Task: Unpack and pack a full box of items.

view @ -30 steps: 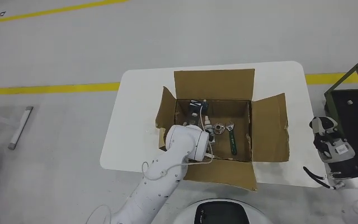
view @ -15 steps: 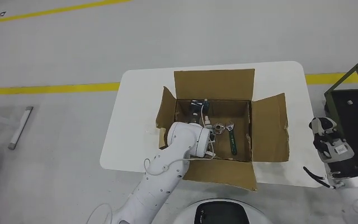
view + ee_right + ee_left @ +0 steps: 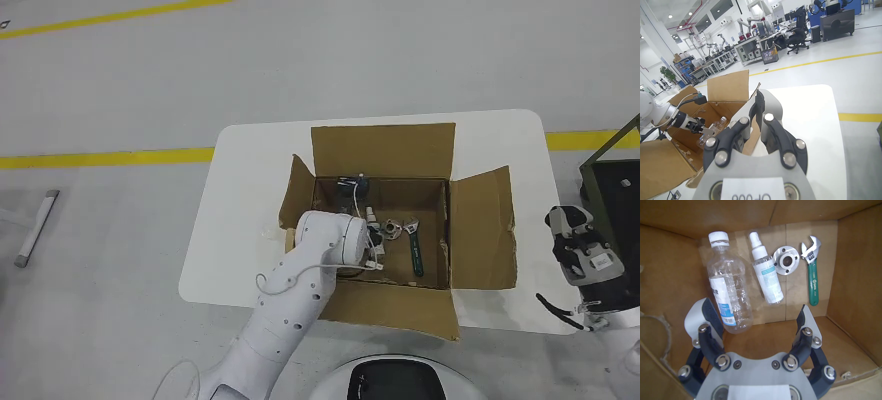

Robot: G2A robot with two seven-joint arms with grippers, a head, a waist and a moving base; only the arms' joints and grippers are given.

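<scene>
Pale grey workshop floor with a yellow line [image 3: 100, 158] painted across it surrounds a white counter [image 3: 240, 200] with rounded corners. On the middle of the counter sits a brown cardboard box [image 3: 480, 240] with all four flaps folded outward.

Four items lie flat on the box floor in a row from left to right. Furthest left is a clear plastic bottle [image 3: 728, 291] with a white cap and a paper label. Just beside it is a slim white spray bottle [image 3: 766, 275]. Next comes a round metal flange [image 3: 785, 260] with bolt holes, touching or nearly touching the spray bottle. Furthest right is an adjustable wrench [image 3: 813, 275] with a green handle, its metal head pointing to the far side of the box and sitting just beside the flange.

A white robot arm comes in from the near left side and dips into the left part of the box. Its left tool [image 3: 753, 306] hangs above the near end of the clear bottle with its jaws spread wide and nothing between them. One finger [image 3: 710, 311] is close beside the bottle's base; whether it touches I cannot tell.

At the counter's right edge, well apart from the items, the right tool [image 3: 758, 98] has its jaws pressed together and holds nothing.
</scene>
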